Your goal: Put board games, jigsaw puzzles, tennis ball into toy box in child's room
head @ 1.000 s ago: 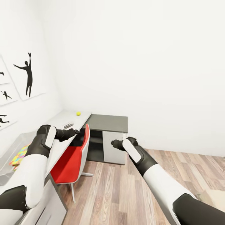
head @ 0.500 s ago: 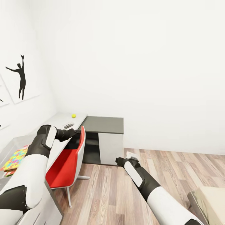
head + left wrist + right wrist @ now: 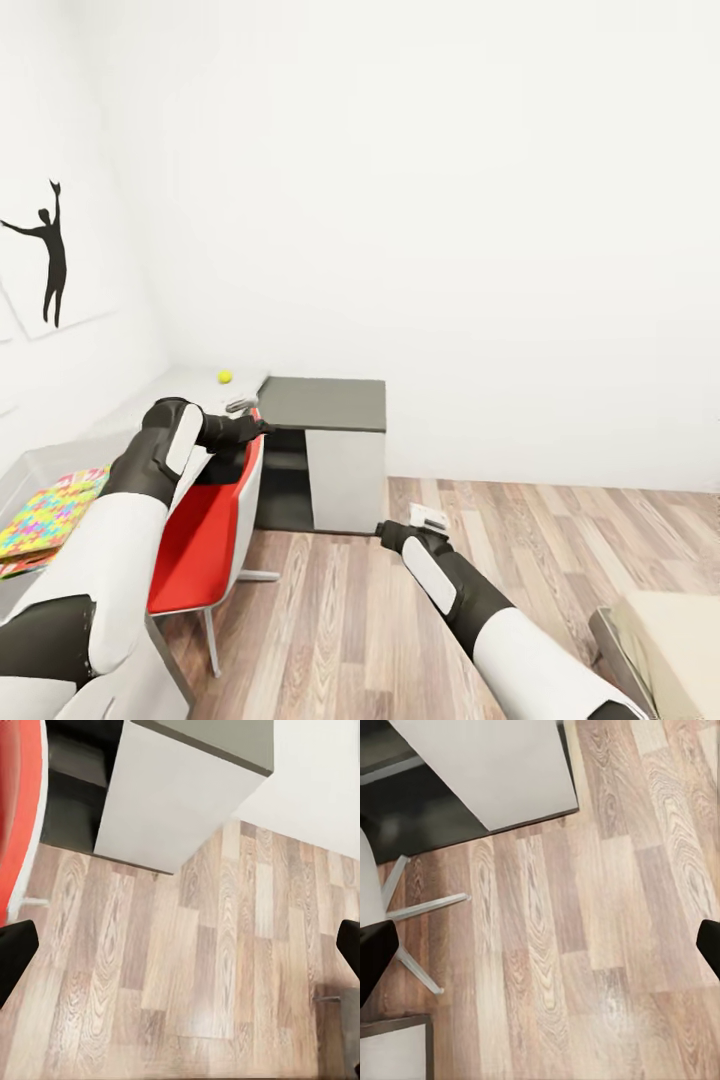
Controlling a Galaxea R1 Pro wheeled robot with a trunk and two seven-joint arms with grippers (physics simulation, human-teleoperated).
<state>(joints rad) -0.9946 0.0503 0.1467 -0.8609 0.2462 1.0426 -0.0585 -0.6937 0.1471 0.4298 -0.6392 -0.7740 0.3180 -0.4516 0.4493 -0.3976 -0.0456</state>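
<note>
White table [image 3: 150,400] w/ small yellow-green ball [image 3: 225,377], multicolour jigsaw [image 3: 45,512]; both claws [image 3: 180,945] [image 3: 540,945] wide.

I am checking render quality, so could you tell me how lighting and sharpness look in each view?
Head view: even, bright light, white wall nearly washed out, tennis ball small but crisp. Left wrist view: wood floor slightly soft, no glare. Right wrist view: faint sheen on planks, soft shadow beneath the cabinet.

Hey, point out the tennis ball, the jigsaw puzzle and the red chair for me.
tennis ball [image 3: 225,376]: head view, on the middle of the small yellow ball on the table.
jigsaw puzzle [image 3: 50,512]: head view, on the multicoloured patterned face.
red chair [image 3: 195,545]: head view, on the seat's red surface.
</note>
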